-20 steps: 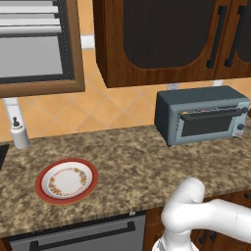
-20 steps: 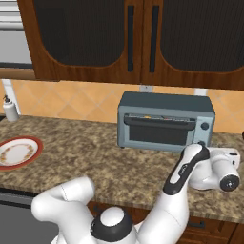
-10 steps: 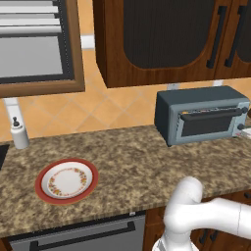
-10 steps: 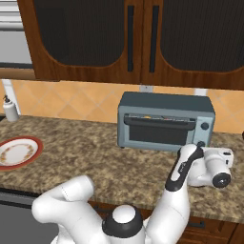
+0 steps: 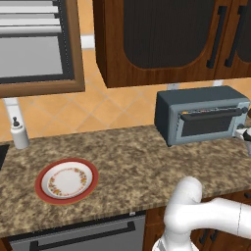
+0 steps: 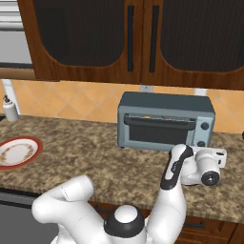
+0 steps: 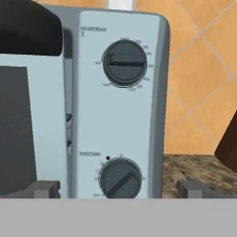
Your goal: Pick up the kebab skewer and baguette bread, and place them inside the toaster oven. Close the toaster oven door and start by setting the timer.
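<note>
On the left of the desk [image 5: 122, 162] sits a plate [image 5: 66, 179]; further right stands the oven [image 6: 164, 121], its door [image 6: 159, 131] shut, with something pale orange just visible through the glass, likely the bread. The skewer I cannot make out. The pincer [image 7: 118, 190] hangs spread and empty just before the oven's control panel, its 2 tips [image 7: 44, 189] straddling the lower knob [image 7: 120, 178], which lies straight ahead. Above it is the upper knob [image 7: 125, 63]. A short forward push should bring the tips around the lower knob.
</note>
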Tool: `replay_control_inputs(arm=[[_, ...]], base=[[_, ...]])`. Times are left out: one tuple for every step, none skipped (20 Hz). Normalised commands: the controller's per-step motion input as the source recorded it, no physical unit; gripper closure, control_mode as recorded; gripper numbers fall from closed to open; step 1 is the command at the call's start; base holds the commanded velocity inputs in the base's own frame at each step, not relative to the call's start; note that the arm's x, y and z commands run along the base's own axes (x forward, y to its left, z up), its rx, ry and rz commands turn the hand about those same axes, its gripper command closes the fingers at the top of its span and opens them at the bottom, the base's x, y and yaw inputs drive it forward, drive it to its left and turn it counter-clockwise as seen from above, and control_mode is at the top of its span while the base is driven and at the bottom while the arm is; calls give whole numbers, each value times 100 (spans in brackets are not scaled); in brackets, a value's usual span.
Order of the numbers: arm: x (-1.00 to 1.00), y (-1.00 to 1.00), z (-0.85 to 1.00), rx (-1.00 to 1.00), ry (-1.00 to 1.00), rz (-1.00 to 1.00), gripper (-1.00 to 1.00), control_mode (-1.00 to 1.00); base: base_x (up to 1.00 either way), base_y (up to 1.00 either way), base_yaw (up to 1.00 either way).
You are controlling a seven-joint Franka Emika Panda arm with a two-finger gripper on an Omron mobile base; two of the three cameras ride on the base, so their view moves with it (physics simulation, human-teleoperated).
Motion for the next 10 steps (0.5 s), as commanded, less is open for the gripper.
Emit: replay_control_inputs(arm=[[8,0,-4,0,0,0,-100,-100],[9,0,-6,0,0,0,-100,-100],[13,0,-7,0,0,0,-100,-100],[13,0,-1,0,0,0,-100,-100],[11,0,0,0,0,0,-100,-100],[13,0,0,0,0,0,-100,-100],[9,-1,0,0,0,0,-100,-100],[3,-3,-4,0,0,0,-100,-100],[0,-3,-6,0,0,0,-100,-100],[0,-5,-6,0,0,0,-100,-100]], base=[[0,0,0],[0,0,0],[0,0,0],[0,0,0],[0,0,0],[0,0,0],[0,0,0],[0,0,0],[0,0,0],[0,0,0]])
